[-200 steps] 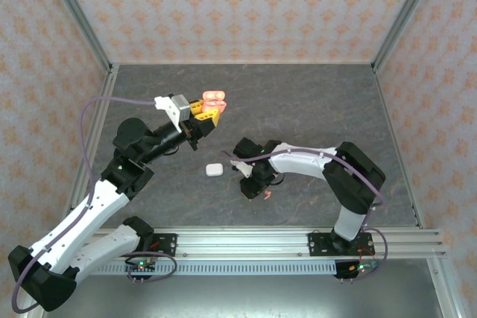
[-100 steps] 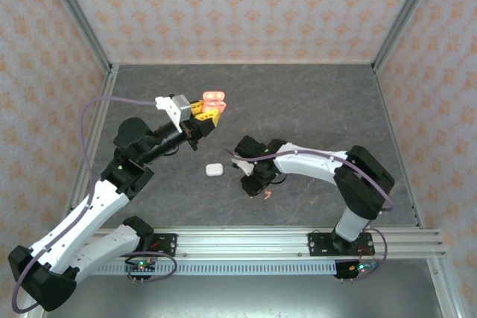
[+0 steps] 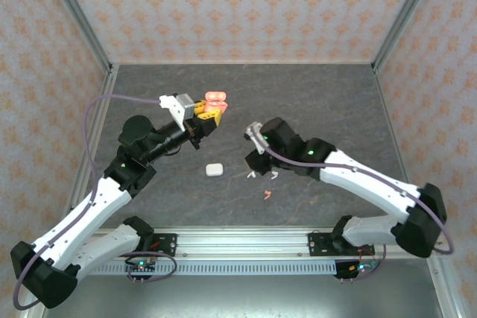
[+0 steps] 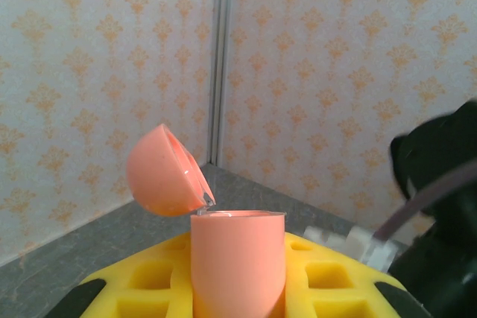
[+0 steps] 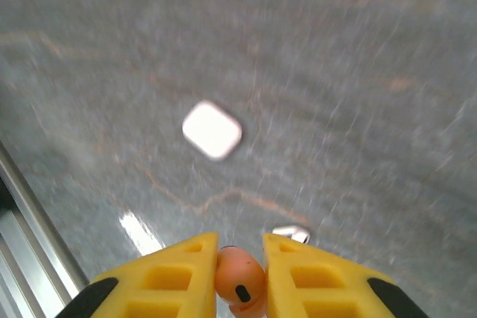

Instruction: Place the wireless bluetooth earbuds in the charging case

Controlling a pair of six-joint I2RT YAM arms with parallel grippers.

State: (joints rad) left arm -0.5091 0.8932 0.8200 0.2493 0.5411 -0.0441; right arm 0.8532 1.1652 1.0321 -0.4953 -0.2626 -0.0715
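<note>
The right jaws are pinched on a coral-pink earbud (image 5: 240, 282), a small rounded bud with a dark oval mark on its face, caught between the yellow fingertips (image 5: 179, 273). The left jaws clamp a coral-pink charging case (image 4: 238, 258) upright, its domed lid (image 4: 164, 173) hinged open and tilted back. On the grey tabletop (image 3: 313, 102) just beyond the right jaws lies a white earbud (image 5: 291, 234). A white rounded case (image 5: 212, 130) lies farther out, and a second coral-pink earbud (image 3: 266, 196) lies near them.
</note>
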